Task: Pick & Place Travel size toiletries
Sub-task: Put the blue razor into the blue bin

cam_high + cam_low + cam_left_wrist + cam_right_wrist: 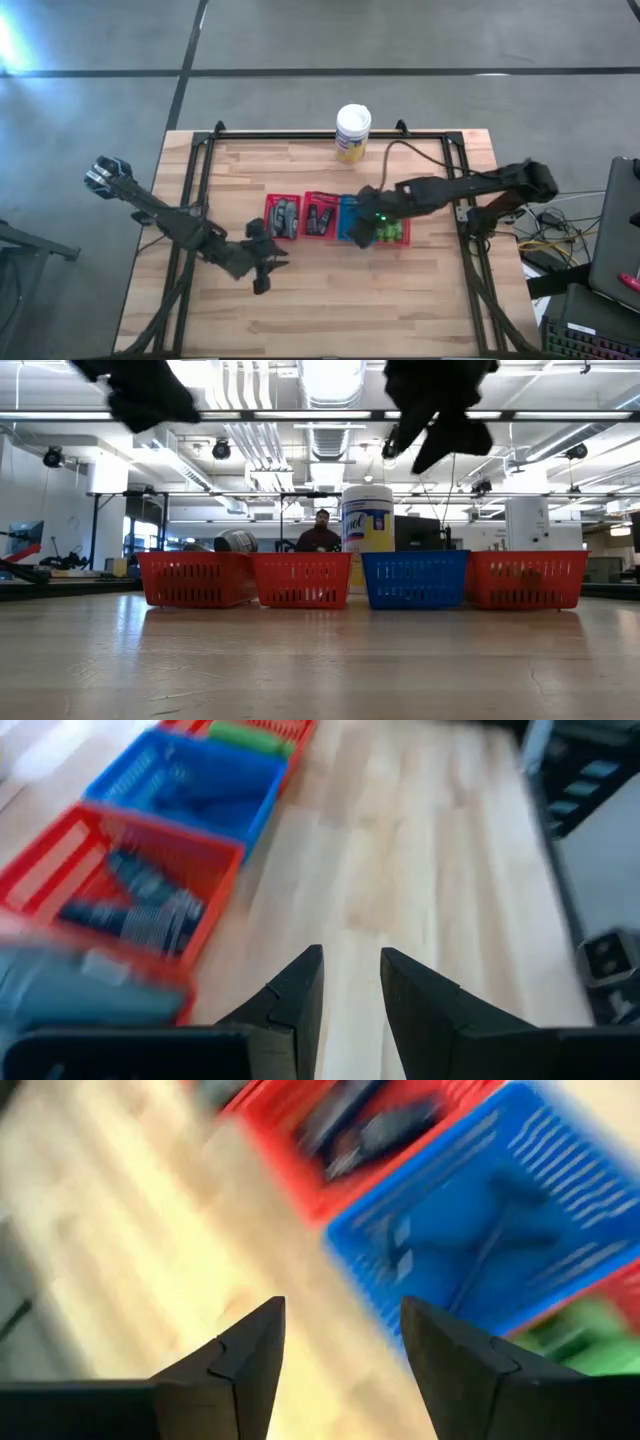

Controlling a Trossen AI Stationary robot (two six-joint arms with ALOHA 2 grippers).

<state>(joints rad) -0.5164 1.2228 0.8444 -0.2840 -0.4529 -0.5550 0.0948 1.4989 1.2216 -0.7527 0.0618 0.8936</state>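
The wooden worktop (330,300) lies bare in front of the left claw (262,262), whose fingers stand narrow with nothing between. Just right of it sit four trays: grey bottles (285,216), black tubes (320,218), T-shaped sticks (490,1245), green bottles (390,233). The right claw (362,232) hovers wide over the blue tray (415,580). Only the low view shows a person (320,532) in the room behind.

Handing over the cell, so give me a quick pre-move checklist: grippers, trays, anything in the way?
1. Left gripper empty, fingers slightly apart: ok.
2. Right gripper open and empty, above the blue tray: ok.
3. Four trays in one row, upright: ok.
4. Green bottles inside the end red tray: ok.
5. Toiletries left loose on the table: none seen, ok.
6. Count of items per tray: cannot tell.
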